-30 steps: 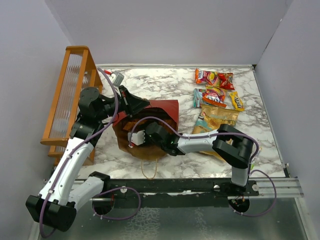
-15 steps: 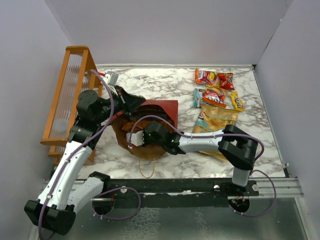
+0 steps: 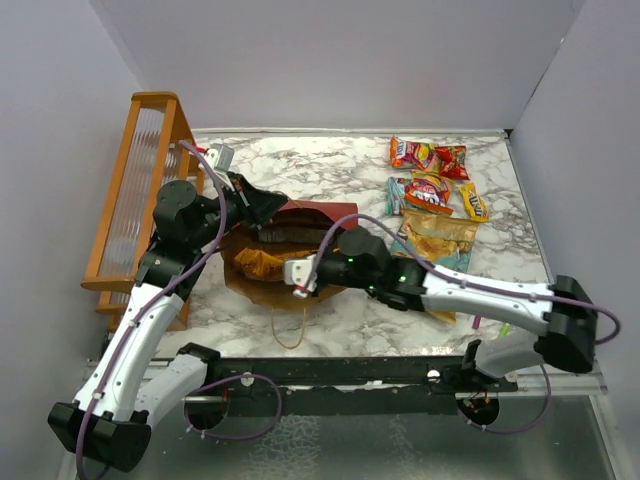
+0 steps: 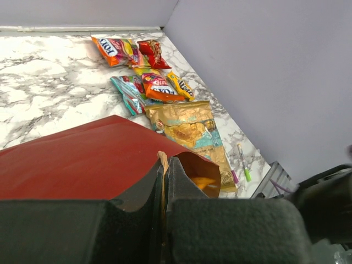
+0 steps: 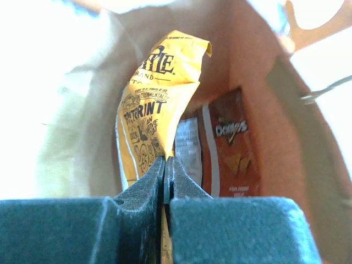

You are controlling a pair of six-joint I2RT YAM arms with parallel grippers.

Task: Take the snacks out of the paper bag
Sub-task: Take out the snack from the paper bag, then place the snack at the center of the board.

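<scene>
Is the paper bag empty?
No, the right wrist view shows a yellow packet and a red Doritos bag lying inside the paper bag.

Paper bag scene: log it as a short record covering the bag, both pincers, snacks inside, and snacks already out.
bag: paper bag lying on the marble table, mouth toward the near edge
left pincer: shut on the bag's string handle, holding the mouth open
right pincer: shut on the yellow packet
inside bag: yellow packet, with a red Doritos packet behind it
out on table: snacks clustered right of the bag
</scene>
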